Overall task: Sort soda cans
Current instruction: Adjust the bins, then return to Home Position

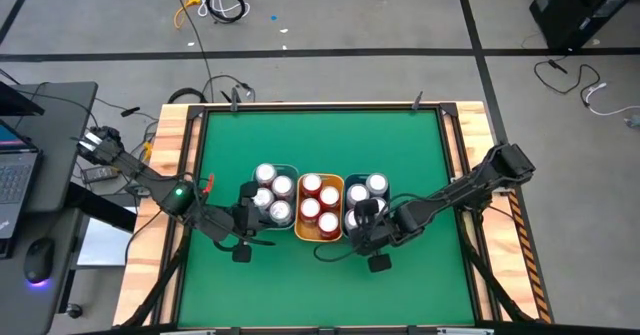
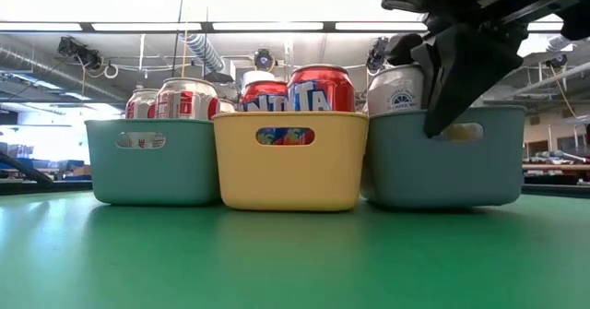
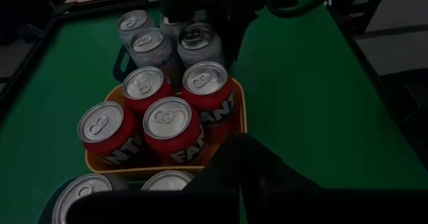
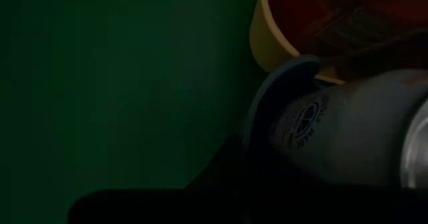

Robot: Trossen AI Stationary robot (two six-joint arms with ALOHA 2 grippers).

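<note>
Three bins of sorted soda cans stand in a row on a green surface [image 1: 320,135], a robot arm at each end.

Silver-topped cans [image 1: 272,193] fill the left blue-grey bin [image 2: 152,161], four red cans [image 1: 320,203] the yellow bin [image 2: 290,161], and pale cans [image 1: 366,197] the right blue-grey bin [image 2: 442,161]. The left gripper [image 1: 250,215] sits beside the left bin, jaws closed on nothing. The right gripper [image 1: 368,225] hangs at the right bin's near rim, jaws closed on it.
</note>
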